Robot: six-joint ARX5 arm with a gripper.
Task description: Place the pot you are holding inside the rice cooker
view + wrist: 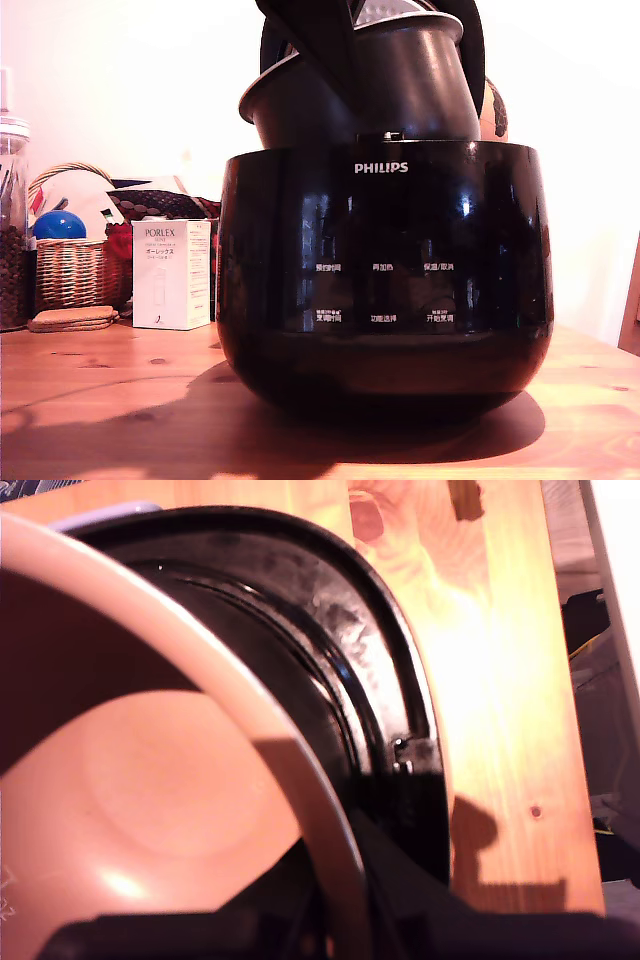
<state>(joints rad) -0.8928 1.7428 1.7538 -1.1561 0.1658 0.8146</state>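
Tool [320, 50] grips tilted pot [400, 90] above rice cooker [385, 280].

- A home kitchen or dining corner, going by the household goods on a knotty pine worktop [90, 400].
- A Philips rice cooker [385, 270] stands under the hand, its button labels in East Asian script.
- Farther off, toward the exterior view's left: a wicker basket [68, 268] holding a blue ball [58, 225], a white Porlex box [171, 274], stacked cork coasters [72, 319], and a glass jar of dark beans [12, 225].
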